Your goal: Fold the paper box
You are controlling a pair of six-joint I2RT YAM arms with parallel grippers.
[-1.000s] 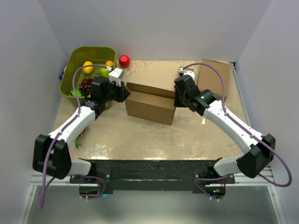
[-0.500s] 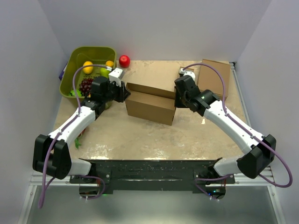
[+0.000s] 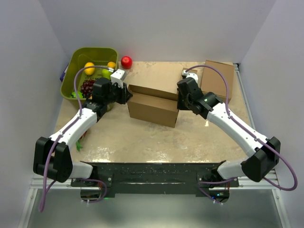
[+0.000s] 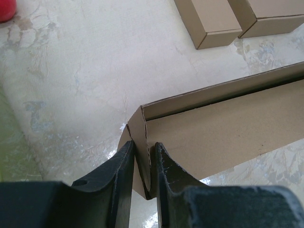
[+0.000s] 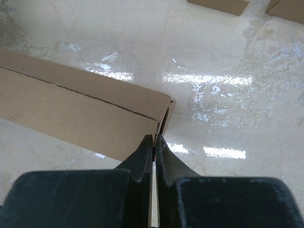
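The paper box [image 3: 153, 102] is a brown cardboard piece in the middle of the table, with its long walls folded up. My left gripper [image 3: 124, 95] is at its left end. In the left wrist view its jaws [image 4: 142, 145] are shut on the cardboard flap at that corner of the box [image 4: 223, 128]. My right gripper [image 3: 180, 98] is at the box's right end. In the right wrist view its fingertips [image 5: 154, 138] are pressed together right at the end corner of the box [image 5: 80, 107], and no cardboard shows between them.
A green basket [image 3: 76, 54] of fruit stands at the back left, with a red apple [image 3: 126, 61] beside it. A flat brown box [image 3: 219, 78] lies at the back right. In the left wrist view a narrow brown box [image 4: 209, 21] lies next to it.
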